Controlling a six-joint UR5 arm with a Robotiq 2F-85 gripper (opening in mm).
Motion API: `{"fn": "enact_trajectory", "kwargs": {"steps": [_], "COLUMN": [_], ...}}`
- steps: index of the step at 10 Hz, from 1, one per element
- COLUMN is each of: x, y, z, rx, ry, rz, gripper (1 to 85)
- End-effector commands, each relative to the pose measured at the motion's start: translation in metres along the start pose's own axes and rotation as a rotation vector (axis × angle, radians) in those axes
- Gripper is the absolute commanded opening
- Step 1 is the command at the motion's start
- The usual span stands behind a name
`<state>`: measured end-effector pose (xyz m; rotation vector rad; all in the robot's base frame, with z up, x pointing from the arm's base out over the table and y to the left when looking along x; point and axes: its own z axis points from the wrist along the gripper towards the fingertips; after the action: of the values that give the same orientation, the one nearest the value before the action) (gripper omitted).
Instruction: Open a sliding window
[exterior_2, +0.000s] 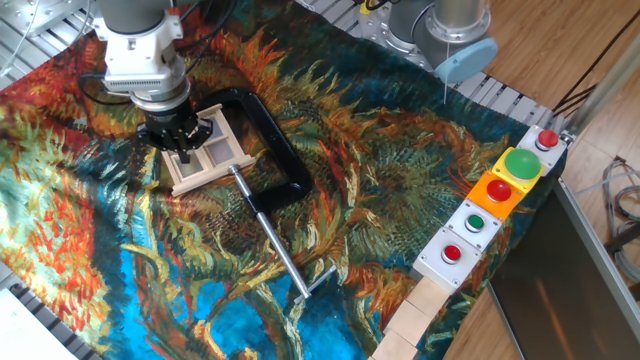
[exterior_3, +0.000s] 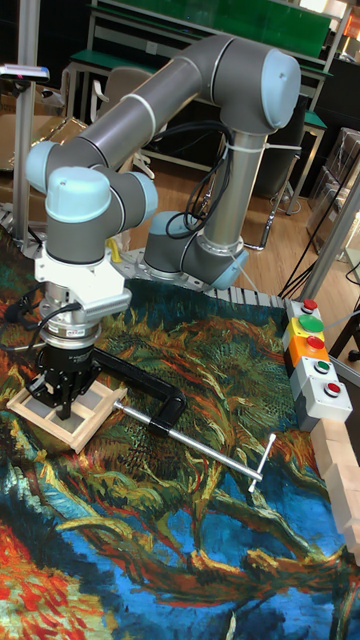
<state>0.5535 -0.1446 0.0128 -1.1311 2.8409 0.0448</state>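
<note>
Pale wood of the sliding window (exterior_2: 207, 152) sits under the gripper (exterior_2: 180, 148), finger spacing unreadable; a skewed push could jam the sash or drag the frame against the C-clamp (exterior_2: 268, 152).

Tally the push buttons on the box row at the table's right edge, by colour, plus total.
Counted in the fixed view:
Red buttons: 3
Green buttons: 2
Total: 5
</note>
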Motion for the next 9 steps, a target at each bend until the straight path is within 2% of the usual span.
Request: {"fn": "enact_trajectory", "kwargs": {"steps": [1, 9], "x": [0.0, 0.0093], "y": [0.0, -0.0024], "z": [-0.0005, -0.0012], "rx": [-0.005, -0.001], "ry": [-0.014, -0.008], "rz": [0.005, -0.006], "gripper": [1.3, 1.3]}}
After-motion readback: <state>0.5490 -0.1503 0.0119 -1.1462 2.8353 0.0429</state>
